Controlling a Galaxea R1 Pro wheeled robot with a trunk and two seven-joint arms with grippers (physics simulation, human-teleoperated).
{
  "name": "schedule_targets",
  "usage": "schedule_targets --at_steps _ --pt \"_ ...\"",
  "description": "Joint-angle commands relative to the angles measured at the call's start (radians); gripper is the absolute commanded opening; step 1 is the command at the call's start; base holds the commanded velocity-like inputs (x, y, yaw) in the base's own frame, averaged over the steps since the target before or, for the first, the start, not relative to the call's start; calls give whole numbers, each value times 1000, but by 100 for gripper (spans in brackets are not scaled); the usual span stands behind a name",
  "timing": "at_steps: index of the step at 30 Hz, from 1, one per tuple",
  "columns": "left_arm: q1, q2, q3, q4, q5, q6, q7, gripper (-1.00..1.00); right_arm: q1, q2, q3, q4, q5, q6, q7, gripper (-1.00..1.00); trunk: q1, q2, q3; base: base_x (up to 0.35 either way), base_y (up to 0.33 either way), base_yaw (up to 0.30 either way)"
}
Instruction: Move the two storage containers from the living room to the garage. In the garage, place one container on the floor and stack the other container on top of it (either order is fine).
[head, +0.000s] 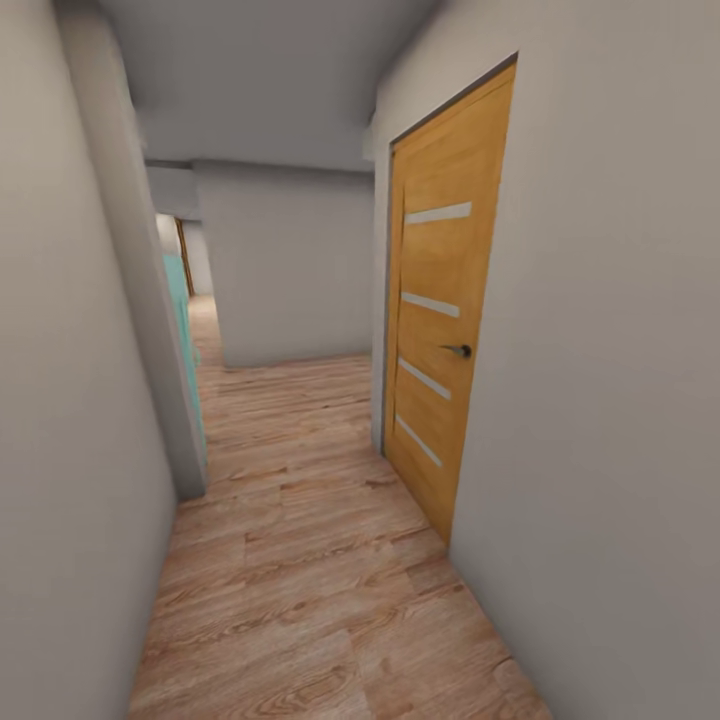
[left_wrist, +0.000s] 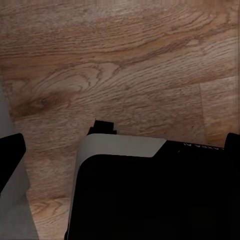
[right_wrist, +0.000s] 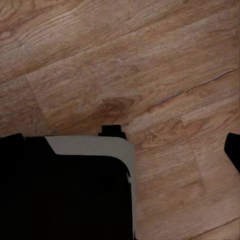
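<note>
Down a narrow hallway is where the robot's at right now, so this is a driving moment, not a handling one. Biggest things first: pale grey walls (head: 60, 400) close on both sides, and a light wood-plank floor (head: 300, 560) running ahead to a blank wall where the corridor seems to bend left. On the right there's a wooden door (head: 440, 320) with frosted strips and a dark handle (head: 458, 350), shut as far as I can tell. Further back on the left, a teal edge (head: 180, 300) pokes out past the corner; can't say what it is.

Both wrist cams look down at the planks over the robot's own black and grey base (left_wrist: 150, 190). Dark bits sit at the frame edges, but I can't tell how either set of jaws stands, or whether they carry anything.

No orange-red bins anywhere, so I can't place them. My guess: it's in transit between rooms, and next it needs to steer along without clipping the walls.
</note>
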Motion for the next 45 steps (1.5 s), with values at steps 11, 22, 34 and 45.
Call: schedule_targets --at_steps 11,22,34,45 --pt "-1 0 -6 1 8 -3 1 100 -1 0 2 3 0 -3 -2 100 1 -1 -1 320 0 0" --pt "-1 0 -6 1 8 -3 1 100 -1 2 -1 3 -1 -4 -2 100 1 -1 -1 320 0 41" --pt "-1 0 -6 1 8 -3 1 100 -1 0 1 3 0 -3 -2 100 1 -1 -1 320 0 249" --pt "-1 0 -6 1 8 -3 1 100 -1 1 1 3 -1 -4 -2 100 1 -1 -1 320 0 202"
